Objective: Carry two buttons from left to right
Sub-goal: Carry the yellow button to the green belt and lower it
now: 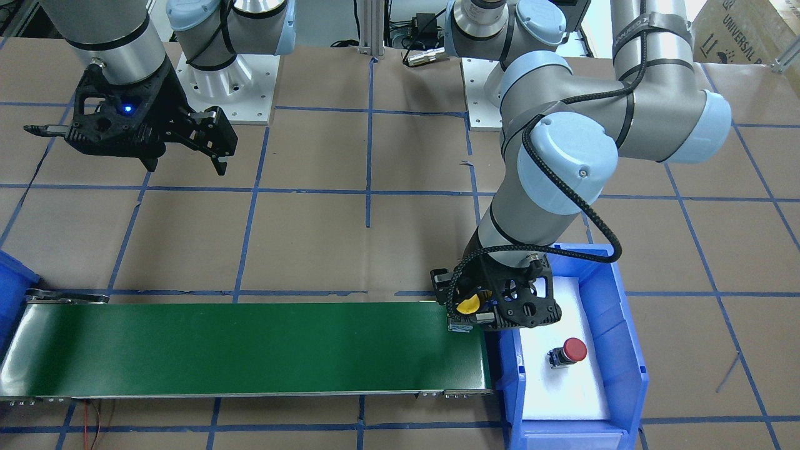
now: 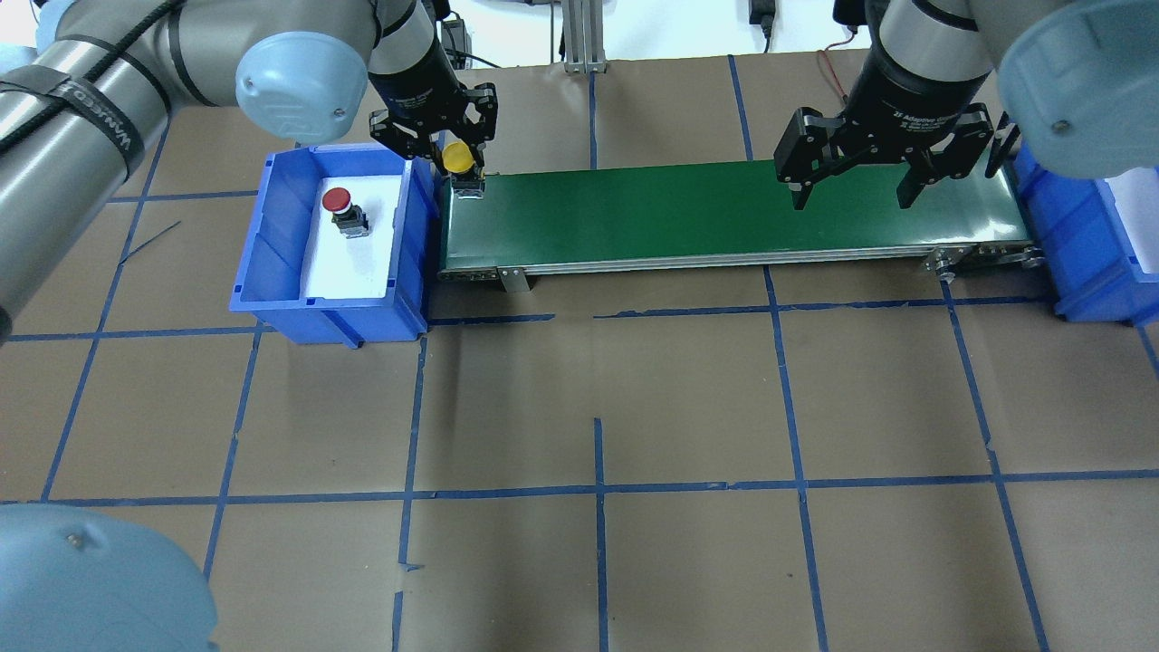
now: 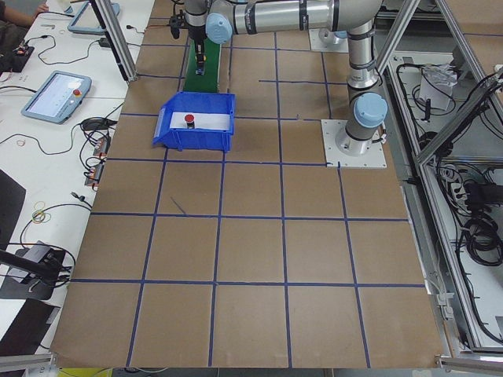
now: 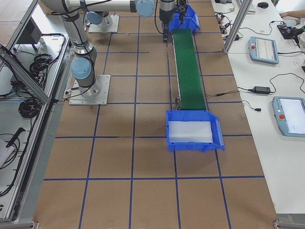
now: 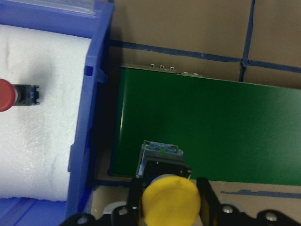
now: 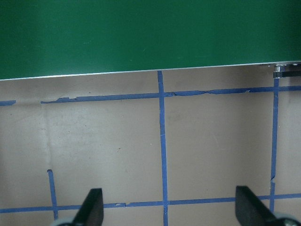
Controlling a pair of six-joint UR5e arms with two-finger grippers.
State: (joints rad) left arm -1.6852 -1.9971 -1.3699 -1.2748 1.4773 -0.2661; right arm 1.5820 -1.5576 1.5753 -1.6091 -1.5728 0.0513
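My left gripper (image 2: 459, 163) is shut on the yellow button (image 2: 458, 157) and holds it over the left end of the green conveyor belt (image 2: 724, 213), its blue rear part down. It also shows in the front view (image 1: 467, 305) and the left wrist view (image 5: 170, 203). The red button (image 2: 344, 208) lies on its side on white foam in the blue left bin (image 2: 272, 263); it also shows in the front view (image 1: 570, 352) and the left wrist view (image 5: 14, 94). My right gripper (image 2: 851, 195) hangs open and empty above the table beside the belt.
A second blue bin (image 2: 1087, 290) with white foam stands at the belt's right end; it also shows in the right-side view (image 4: 193, 131). Brown paper with blue tape lines covers the table (image 2: 598, 407). The arm bases (image 1: 231, 94) stand at the back.
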